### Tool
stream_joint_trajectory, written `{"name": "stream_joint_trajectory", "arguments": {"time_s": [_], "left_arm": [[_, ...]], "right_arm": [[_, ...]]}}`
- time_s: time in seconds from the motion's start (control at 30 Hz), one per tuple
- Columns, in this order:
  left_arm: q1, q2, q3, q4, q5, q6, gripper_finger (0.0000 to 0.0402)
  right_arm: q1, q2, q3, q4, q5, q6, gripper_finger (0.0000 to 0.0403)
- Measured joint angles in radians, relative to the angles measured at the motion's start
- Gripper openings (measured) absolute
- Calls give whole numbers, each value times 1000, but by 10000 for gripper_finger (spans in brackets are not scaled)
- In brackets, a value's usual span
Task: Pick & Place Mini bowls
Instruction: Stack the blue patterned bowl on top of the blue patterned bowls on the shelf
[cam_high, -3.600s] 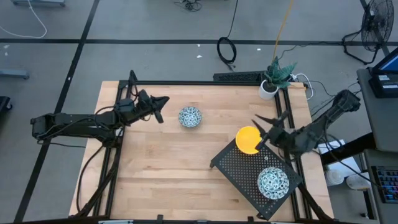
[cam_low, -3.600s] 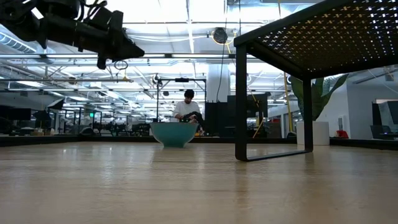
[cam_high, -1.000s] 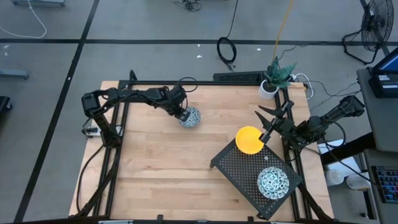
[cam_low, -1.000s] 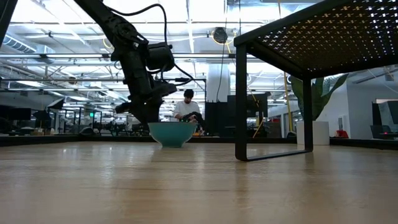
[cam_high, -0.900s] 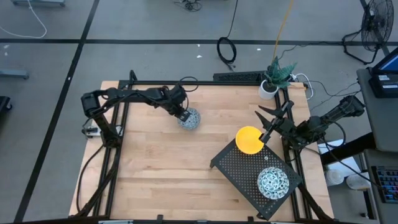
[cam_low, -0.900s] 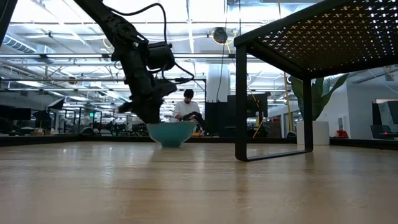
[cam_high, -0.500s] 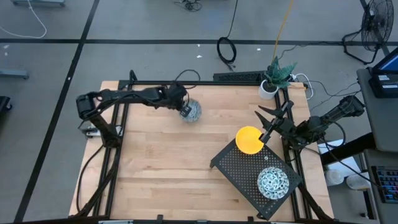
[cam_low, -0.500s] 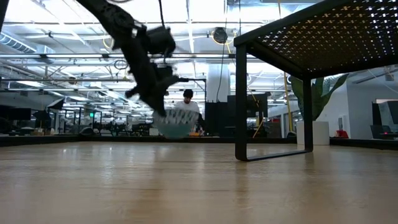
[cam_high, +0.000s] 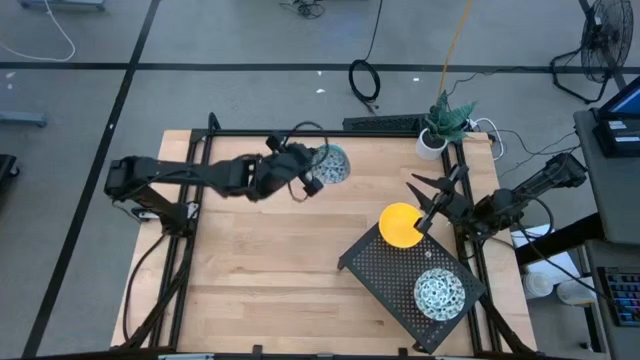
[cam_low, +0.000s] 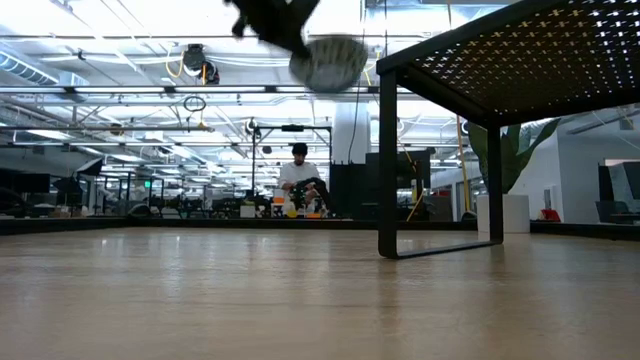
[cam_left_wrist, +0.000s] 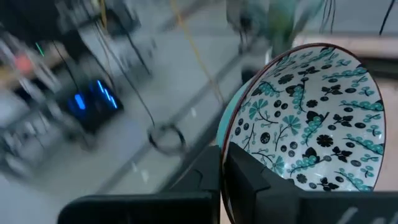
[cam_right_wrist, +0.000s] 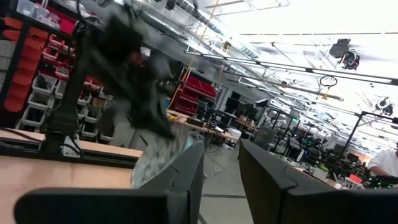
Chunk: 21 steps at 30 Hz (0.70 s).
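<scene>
My left gripper (cam_high: 308, 176) is shut on a blue-and-white patterned mini bowl (cam_high: 331, 165) with a teal outside. It holds the bowl high over the far middle of the table, and the low view shows the bowl (cam_low: 328, 62) well above the tabletop. My right gripper (cam_high: 424, 206) is open and hovers at the right side, just beyond a yellow mini bowl (cam_high: 399, 226). That bowl sits on a black perforated stand (cam_high: 385, 270). A second patterned bowl (cam_high: 439, 292) rests on the stand's near end. My left gripper pinches the bowl's rim (cam_left_wrist: 225, 144), one finger (cam_left_wrist: 252, 177) inside the bowl and the other (cam_left_wrist: 198, 179) on the teal outside. The bowl is lifted clear of the table and tilted, its patterned inside (cam_left_wrist: 314, 124) turned partly sideways.
A white plant pot (cam_high: 431, 144) stands at the table's far right corner. The black stand, on thin legs (cam_low: 386, 165), takes up the near right of the table. Bare wood (cam_high: 260, 270) lies across the middle and near left. A person sits in the room beyond (cam_low: 300, 180).
My left gripper, shut on the patterned bowl's rim where it sat on the table, has risen steeply and moved toward the far right. The bowl has left the tabletop and now hangs tilted high above it. The right arm has risen slightly and its gripper has turned.
</scene>
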Motion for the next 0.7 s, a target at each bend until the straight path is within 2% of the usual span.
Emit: {"name": "stream_joint_trajectory", "arguments": {"time_s": [0.1,0.2,0.33,0.47,0.57,0.7], "left_arm": [[-89,13,47,113,-136,123,8],[-167,18,56,221,-255,281,8],[-226,35,58,368,-316,425,8],[-251,69,58,465,-317,548,8],[-259,114,57,538,-315,621,8],[-260,158,57,656,-318,727,8]], "right_arm": [[0,13,0,-5,0,0,91],[0,33,0,-4,-1,0,109],[0,73,0,-3,-86,25,162],[-16,131,0,67,-209,51,222],[-46,182,1,156,-206,46,255],[-103,239,1,211,-226,67,279]]}}
